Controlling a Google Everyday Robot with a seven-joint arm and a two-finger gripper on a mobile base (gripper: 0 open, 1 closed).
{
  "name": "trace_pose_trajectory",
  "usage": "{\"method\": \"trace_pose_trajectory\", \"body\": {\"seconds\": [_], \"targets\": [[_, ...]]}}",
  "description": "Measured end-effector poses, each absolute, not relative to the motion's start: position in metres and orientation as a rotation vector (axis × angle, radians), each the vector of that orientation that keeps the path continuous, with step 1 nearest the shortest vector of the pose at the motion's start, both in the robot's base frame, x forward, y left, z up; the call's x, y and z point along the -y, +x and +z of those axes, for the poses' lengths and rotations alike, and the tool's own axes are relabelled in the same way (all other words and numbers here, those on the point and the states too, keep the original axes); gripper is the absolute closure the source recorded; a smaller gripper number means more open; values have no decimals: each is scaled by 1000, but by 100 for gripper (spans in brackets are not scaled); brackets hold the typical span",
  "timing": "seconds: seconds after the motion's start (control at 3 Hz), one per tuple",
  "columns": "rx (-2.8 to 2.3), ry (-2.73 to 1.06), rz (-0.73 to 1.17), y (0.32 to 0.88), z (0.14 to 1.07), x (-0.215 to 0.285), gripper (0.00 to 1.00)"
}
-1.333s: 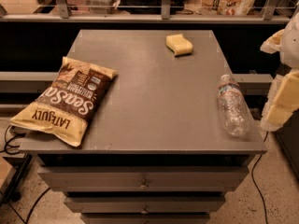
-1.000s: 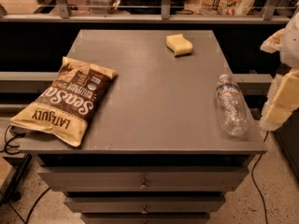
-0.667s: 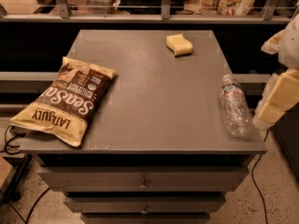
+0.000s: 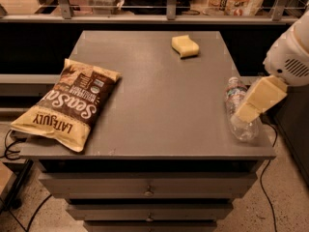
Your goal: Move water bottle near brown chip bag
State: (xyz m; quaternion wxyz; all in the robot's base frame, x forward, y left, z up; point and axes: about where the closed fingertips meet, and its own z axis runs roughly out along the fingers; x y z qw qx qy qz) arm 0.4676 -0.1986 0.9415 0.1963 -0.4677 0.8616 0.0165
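The water bottle [image 4: 235, 96] lies on its side near the right front edge of the grey table [image 4: 159, 100], neck toward the back. The brown chip bag [image 4: 67, 103] lies flat at the table's left front, overhanging the left edge. My gripper [image 4: 253, 105] comes in from the right, its tan fingers over the bottle's lower half and hiding part of it. I cannot tell whether it touches the bottle.
A small yellow sponge [image 4: 185, 46] sits at the back middle-right of the table. Drawers [image 4: 147, 190] are below the table's front edge. A railing and dark shelf run behind the table. Cables lie on the floor at both sides.
My gripper has moved left from beside the table's right edge and now overlaps the bottle. The bottle, bag and sponge have not moved.
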Motion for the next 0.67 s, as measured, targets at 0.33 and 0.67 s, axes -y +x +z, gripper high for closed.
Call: {"method": "trace_pose_trajectory", "body": {"seconds": [0.33,0.67], "targets": [[-2444,-1246,59,469,940,198,0],[-2446,-1243,65,470,940,199,0]]}}
